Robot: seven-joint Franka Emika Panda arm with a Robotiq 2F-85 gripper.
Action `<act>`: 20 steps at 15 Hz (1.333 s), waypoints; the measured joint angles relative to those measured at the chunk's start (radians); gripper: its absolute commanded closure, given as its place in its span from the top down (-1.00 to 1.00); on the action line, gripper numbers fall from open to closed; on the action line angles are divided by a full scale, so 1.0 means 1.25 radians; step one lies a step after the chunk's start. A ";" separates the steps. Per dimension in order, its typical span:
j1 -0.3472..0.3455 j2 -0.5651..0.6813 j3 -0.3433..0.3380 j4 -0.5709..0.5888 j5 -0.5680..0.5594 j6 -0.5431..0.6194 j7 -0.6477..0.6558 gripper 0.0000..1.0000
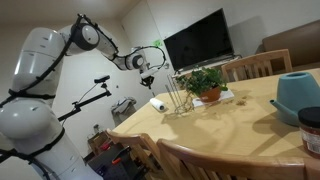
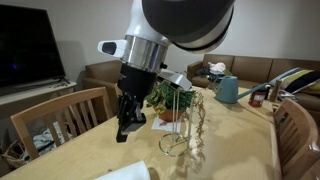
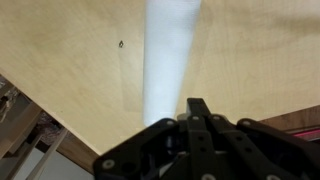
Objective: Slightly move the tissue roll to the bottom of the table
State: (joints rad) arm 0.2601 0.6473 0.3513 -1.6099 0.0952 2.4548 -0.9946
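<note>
The gripper [image 3: 197, 104], at lower centre of the wrist view, has its fingers apparently pressed together, holding nothing and touching nothing. I judge it set for a nudge, not a grasp. The tissue roll [image 3: 170, 60] lies on its side just beyond the fingertips, running to the top edge, on the table [image 3: 60, 60] near its rim. In an exterior view the gripper hangs above the tissue roll [image 1: 157, 104], and the wire rack [image 1: 178, 95] stands just behind.

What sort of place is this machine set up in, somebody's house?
Most likely a home, in a dining area open to a living room: a wooden dining table with matching chairs, a flat-screen television against the wall, and a brown sofa behind.
</note>
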 measured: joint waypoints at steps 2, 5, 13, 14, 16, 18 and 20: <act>0.000 0.016 0.000 0.013 -0.002 -0.005 0.002 -0.98; 0.001 0.035 0.000 0.034 -0.002 -0.023 0.002 -0.98; 0.001 0.044 0.001 0.042 -0.002 -0.028 0.002 -1.00; 0.001 0.049 0.001 0.043 -0.003 -0.028 0.002 -1.00; 0.002 0.065 0.001 0.048 -0.003 -0.032 0.002 -1.00; 0.003 0.087 0.001 0.060 -0.006 -0.039 0.002 -1.00; 0.005 0.109 0.001 0.076 -0.010 -0.047 0.002 -1.00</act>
State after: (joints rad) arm 0.2661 0.7832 0.3529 -1.5148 0.0824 2.3965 -0.9920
